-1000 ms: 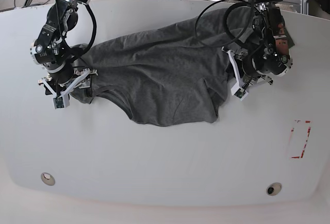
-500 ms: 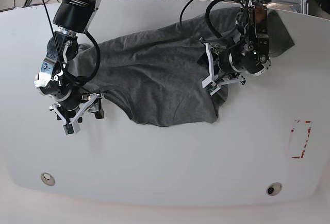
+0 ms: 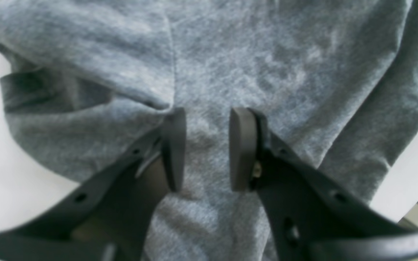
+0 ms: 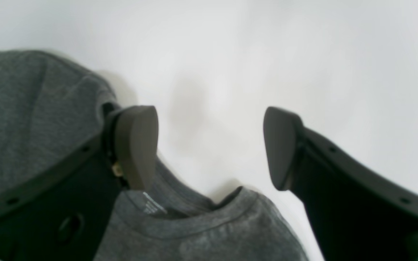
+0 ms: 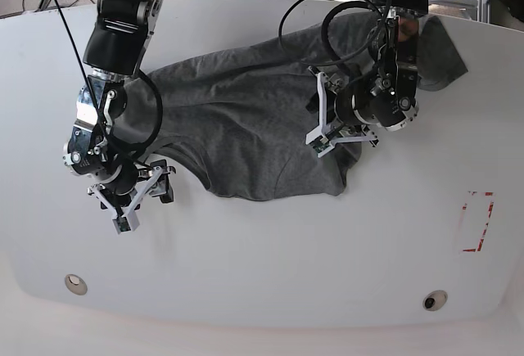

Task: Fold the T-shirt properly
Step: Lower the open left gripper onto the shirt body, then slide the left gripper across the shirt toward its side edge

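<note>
Two arms work over one garment: the T-shirt (image 5: 254,127), a plain charcoal-grey piece of thin, soft knit, lies crumpled across the white table (image 5: 270,266), its lower edge hanging in a rounded lobe and one sleeve flung out toward the far corner.

The left gripper (image 3: 207,148) hovers over the shirt's body, its two flat, dark, matte pads standing apart with a narrow gap between them. Heathered grey cloth fills that gap and spreads out beyond both fingertips, though the pads do not pinch it. Just past the left-hand pad a fold of fabric doubles over into a soft ridge with a seam running up from it; further out on that side a sleeve opening gapes like a shallow pocket. Beyond the right-hand pad the cloth falls away in a long curved fold to bare table.

The right gripper (image 4: 209,146) has its fingers spread wide with nothing between them but smooth white tabletop (a faint shadow lies there). Its pads are blunt, rounded wedges of dull grey rubber on black plastic arms. Beside and behind the left-hand pad lies a rumpled hump of shirt. Beneath the fingers, nearer the wrist, sits the ribbed collar (image 4: 194,221), a curved stitched band with a small pale tag inside it. In the base view this gripper (image 5: 131,200) sits at the shirt's edge, on the side opposite the other arm.
</note>
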Motion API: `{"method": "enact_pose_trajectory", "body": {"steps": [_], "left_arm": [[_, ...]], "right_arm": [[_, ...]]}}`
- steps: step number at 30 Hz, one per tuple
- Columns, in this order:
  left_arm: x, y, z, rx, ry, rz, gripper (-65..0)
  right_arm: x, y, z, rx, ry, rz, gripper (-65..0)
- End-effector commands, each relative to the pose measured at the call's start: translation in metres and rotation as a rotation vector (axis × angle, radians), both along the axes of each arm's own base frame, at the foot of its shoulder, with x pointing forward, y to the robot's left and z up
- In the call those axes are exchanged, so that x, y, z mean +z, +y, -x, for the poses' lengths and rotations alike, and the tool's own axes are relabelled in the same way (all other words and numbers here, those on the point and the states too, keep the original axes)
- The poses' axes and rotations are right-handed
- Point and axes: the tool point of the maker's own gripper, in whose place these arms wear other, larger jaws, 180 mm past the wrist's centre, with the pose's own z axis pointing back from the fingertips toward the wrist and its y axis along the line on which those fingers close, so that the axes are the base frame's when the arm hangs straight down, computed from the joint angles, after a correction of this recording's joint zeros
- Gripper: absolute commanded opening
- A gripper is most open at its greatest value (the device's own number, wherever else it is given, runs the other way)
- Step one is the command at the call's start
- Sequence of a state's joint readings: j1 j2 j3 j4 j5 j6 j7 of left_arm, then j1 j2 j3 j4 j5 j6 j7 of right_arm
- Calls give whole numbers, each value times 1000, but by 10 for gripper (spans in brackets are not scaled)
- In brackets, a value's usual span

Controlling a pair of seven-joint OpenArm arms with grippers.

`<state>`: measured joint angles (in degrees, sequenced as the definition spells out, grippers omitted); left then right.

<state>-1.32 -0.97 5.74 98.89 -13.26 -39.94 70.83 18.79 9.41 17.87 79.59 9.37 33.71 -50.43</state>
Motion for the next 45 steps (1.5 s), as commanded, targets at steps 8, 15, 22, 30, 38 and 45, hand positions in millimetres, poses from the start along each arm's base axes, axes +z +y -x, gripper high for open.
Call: {"method": "enact_pose_trajectory", "body": {"steps": [8, 15, 22, 30, 38, 45], "left_arm": [[-6, 10, -6, 29, 0, -23, -479], [-15, 22, -3, 55, 23, -55, -483], [-24, 30, 10, 21, 29, -107, -469], [-20, 24, 13, -7, 20, -117, -466], [-21, 23, 15, -6, 19, -115, -466], [-25, 25, 19, 5, 32, -114, -465]], "right_arm": [[5, -3, 0, 6, -29, -6, -228], [2, -3, 4, 12, -25, -6, -242], [1, -9, 8, -7, -19, -11, -237], [-6, 0, 10, 9, 3, -16, -232], [-7, 7, 11, 27, 4, -23, -233], [-8, 12, 13, 55, 6, -24, -234]]}}
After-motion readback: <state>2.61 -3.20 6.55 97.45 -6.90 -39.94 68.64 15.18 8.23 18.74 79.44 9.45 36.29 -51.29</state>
